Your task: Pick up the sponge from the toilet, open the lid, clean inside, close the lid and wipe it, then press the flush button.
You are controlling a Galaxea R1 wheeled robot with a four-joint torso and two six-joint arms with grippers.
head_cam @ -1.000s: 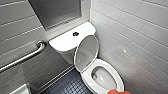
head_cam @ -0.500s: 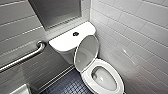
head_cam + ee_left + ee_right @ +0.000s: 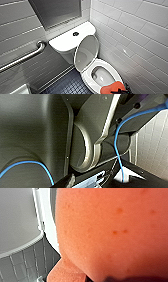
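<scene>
One orange sponge sits at the near edge of the toilet, over the near right part of the seat ring, and the right gripper is pinching it: dark fingers lie across its near side in the head view. From the right wrist the sponge shows very large and close, its pitted surface plain to see, with a white rim and grey tiles beside it. The lid stands raised, leaning back against the tank, so the bowl is open, with pale water at its bottom. A dark flush button sits on the flat tank top. Left of the toilet a metal grab bar runs along the grey tiled wall, and a white tiled wall stands close on the right. Dark blue small-tiled floor lies near left of the bowl. Above the tank is a grey recessed panel.
</scene>
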